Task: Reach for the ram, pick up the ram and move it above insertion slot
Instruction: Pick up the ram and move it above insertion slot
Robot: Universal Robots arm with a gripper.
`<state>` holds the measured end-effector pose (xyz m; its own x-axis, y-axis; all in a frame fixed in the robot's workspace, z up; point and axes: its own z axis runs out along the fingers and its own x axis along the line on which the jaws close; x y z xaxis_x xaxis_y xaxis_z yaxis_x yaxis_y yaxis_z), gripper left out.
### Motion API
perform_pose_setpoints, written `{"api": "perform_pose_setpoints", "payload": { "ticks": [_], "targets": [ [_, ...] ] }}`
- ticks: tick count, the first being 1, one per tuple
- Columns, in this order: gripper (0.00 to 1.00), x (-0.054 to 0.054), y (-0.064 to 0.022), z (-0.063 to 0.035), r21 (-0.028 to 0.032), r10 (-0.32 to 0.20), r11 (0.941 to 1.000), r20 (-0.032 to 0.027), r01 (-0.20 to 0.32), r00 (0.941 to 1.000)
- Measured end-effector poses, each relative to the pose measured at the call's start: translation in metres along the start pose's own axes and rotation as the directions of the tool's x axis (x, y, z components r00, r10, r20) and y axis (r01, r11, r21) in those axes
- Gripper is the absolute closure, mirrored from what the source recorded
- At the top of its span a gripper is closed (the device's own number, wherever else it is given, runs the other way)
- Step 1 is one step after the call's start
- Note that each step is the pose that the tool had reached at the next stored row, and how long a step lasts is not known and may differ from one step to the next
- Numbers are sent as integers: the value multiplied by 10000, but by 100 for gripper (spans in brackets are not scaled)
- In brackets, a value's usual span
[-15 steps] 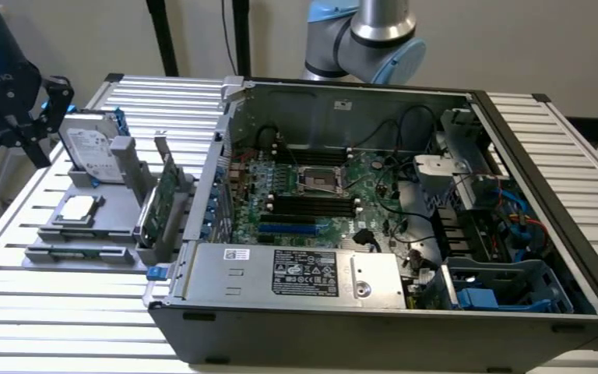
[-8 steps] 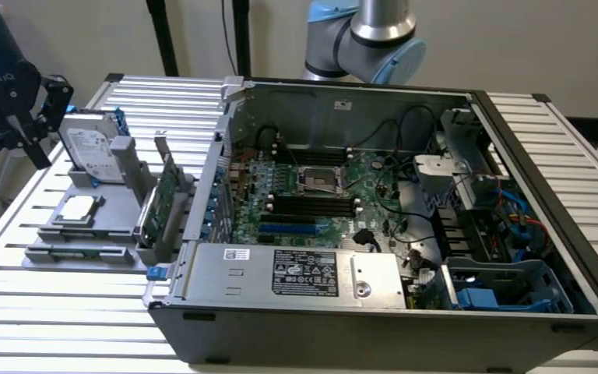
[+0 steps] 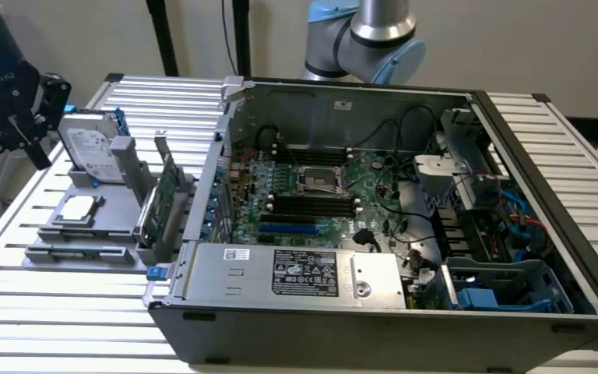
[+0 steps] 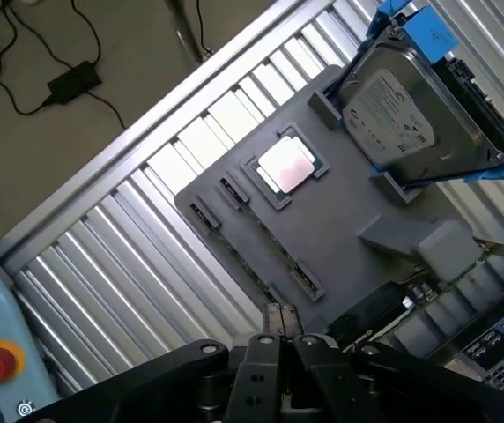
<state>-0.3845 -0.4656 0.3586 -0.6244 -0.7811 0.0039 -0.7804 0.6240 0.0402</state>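
Seemingly pressed together on nothing, the jaws of the gripper hang over the grey fixture on the bench, to the exterior view's left of the computer case. The ram appears to sit edge-on in that fixture, well apart from the insertion slot. Reaching looks like the step in hand; a grasp calls for parted jaws squared across the stick's thin edge.

Black insertion slot, green motherboard
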Motion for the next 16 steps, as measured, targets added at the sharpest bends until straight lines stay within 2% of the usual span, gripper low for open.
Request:
{"api": "perform_pose_setpoints", "payload": {
  "ticks": [4,8,12,16],
  "targets": [
    [89,0,0,2,3,-725,9974,-29,725,9974],
    [89,0,0,4,4,-1439,9896,-57,1439,9896],
    [89,0,0,7,4,-2156,9765,-85,2156,9764],
    [89,0,0,10,3,-2868,9580,-112,2869,9579]
  ]
}}
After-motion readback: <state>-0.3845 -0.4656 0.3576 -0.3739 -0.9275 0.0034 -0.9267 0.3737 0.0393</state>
